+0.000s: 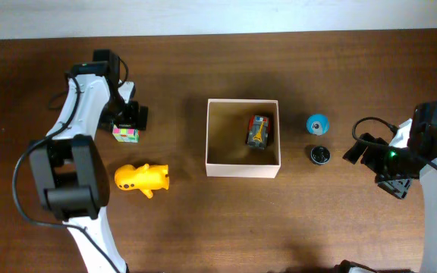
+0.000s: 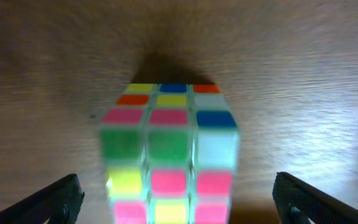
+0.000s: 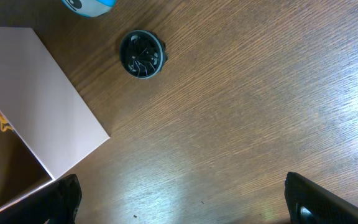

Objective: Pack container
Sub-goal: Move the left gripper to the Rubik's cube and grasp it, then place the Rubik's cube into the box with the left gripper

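Note:
The container (image 1: 212, 136) is a square white cardboard box with a tan inside, at the table's middle; its white wall shows in the right wrist view (image 3: 36, 106). A small toy car (image 1: 259, 131) lies inside it. A colourful puzzle cube (image 1: 125, 133) sits on the table at the left; in the left wrist view (image 2: 169, 155) it stands between my fingers. My left gripper (image 1: 130, 120) is open around the cube, not touching it (image 2: 178, 202). My right gripper (image 1: 364, 149) is open and empty over bare table at the right (image 3: 182, 199).
A yellow toy animal (image 1: 143, 178) lies left of the box. A blue ball-like toy (image 1: 317, 123) and a small dark round disc (image 1: 320, 155) sit right of the box; the disc shows in the right wrist view (image 3: 141, 54), the blue toy at its top edge (image 3: 89, 5).

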{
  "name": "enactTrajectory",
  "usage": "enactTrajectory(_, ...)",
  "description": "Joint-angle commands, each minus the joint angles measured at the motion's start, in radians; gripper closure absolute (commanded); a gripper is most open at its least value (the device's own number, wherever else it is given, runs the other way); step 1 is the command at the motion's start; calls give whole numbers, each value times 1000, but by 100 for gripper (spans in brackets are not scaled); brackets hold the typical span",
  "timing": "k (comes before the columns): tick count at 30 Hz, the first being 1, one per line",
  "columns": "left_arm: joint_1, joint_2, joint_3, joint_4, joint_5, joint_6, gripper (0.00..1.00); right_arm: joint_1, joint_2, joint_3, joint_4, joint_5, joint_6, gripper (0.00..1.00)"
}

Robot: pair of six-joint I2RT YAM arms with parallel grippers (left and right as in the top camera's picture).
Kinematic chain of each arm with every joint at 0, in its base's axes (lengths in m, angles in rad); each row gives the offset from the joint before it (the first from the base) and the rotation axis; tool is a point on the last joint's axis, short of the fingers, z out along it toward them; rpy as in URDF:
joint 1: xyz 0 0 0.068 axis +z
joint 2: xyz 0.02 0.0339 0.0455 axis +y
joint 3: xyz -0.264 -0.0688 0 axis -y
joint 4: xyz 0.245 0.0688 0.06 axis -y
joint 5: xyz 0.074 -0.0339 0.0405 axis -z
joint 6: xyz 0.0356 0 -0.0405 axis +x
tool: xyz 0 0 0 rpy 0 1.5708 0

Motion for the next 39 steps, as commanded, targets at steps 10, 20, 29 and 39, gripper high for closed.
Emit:
enactTrajectory(10, 7, 29, 3, 54, 1, 20, 4, -6, -1, 15, -3, 2, -7, 1)
enactTrajectory(20, 7, 28, 8, 4, 4, 19, 40, -6, -1, 15, -4, 2, -7, 1)
enactTrajectory(29, -23, -42, 276, -206, 4, -42, 62, -6, -1, 15, -3, 2, -7, 1)
enactTrajectory(39, -241, -188, 544, -358, 42, -201, 62, -6, -1, 15, -5, 2, -7, 1)
